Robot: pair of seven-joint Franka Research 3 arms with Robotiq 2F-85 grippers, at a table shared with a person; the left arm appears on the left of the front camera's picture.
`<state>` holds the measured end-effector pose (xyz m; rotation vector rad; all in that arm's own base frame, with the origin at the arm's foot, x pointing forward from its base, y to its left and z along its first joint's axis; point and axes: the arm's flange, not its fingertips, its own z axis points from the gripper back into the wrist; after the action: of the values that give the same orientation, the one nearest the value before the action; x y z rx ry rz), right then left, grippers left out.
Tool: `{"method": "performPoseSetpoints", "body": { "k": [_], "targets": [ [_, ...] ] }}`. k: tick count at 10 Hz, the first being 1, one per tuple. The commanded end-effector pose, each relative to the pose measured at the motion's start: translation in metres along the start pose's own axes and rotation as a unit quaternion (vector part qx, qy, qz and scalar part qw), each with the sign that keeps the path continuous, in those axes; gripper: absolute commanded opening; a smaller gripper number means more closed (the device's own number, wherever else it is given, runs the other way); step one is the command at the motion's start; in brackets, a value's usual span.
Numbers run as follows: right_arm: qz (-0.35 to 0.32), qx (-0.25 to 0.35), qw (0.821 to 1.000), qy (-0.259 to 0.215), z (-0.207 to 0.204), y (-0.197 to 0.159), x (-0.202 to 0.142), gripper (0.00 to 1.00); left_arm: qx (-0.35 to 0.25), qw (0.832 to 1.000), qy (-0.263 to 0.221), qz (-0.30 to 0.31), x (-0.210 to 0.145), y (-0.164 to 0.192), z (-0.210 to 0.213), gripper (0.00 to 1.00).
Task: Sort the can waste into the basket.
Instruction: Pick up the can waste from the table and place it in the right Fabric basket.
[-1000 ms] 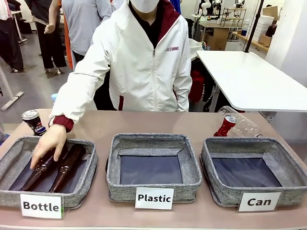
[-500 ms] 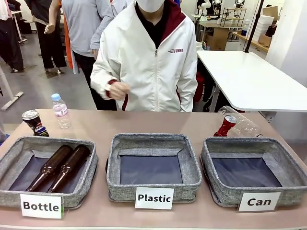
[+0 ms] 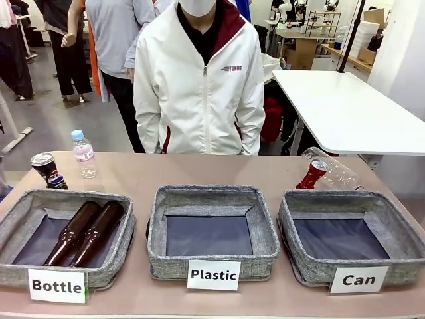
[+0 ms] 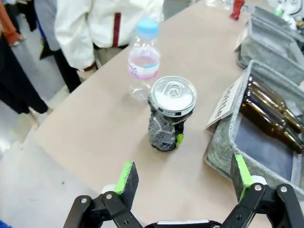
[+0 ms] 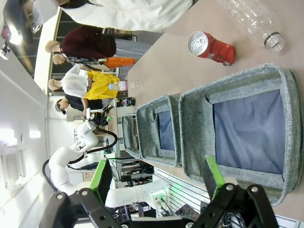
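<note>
I'm holding my left claw (image 4: 184, 175) spread and empty, lined up on the dark can (image 4: 172, 114) beside the Bottle basket (image 4: 223, 147), ready to grab. My right claw (image 5: 157, 175), also released, is facing the Can basket (image 5: 285, 142); the red can (image 5: 211, 46) is leaning behind it.

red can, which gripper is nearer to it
Right. The right gripper hovers at the Can basket, with the red can just beyond it; the left gripper is by the Bottle basket, facing the dark can.
</note>
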<state>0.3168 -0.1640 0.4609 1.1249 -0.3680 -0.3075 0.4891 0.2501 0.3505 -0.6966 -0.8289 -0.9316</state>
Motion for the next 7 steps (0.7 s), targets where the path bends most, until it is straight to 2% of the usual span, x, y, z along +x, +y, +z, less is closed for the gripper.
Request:
{"method": "performPoseSetpoints", "body": {
  "k": [1,3,5,7],
  "targets": [
    [0.011,0.013,1.000,-0.005,0.000,0.001,0.003,1.00,-0.006,1.000,0.011,-0.029,0.000,-0.014,-0.018,1.00],
    [0.011,0.013,1.000,-0.005,0.000,0.001,0.003,1.00,-0.007,0.998,0.004,-0.058,0.000,-0.020,-0.043,1.00],
    [0.011,0.013,1.000,-0.005,0.000,0.001,0.003,1.00,0.057,0.994,-0.004,-0.093,0.001,-0.023,-0.059,1.00],
    [0.011,0.013,1.000,-0.005,0.000,0.001,0.003,1.00,0.061,0.995,-0.001,-0.085,-0.002,-0.017,-0.061,1.00]
  ]
}}
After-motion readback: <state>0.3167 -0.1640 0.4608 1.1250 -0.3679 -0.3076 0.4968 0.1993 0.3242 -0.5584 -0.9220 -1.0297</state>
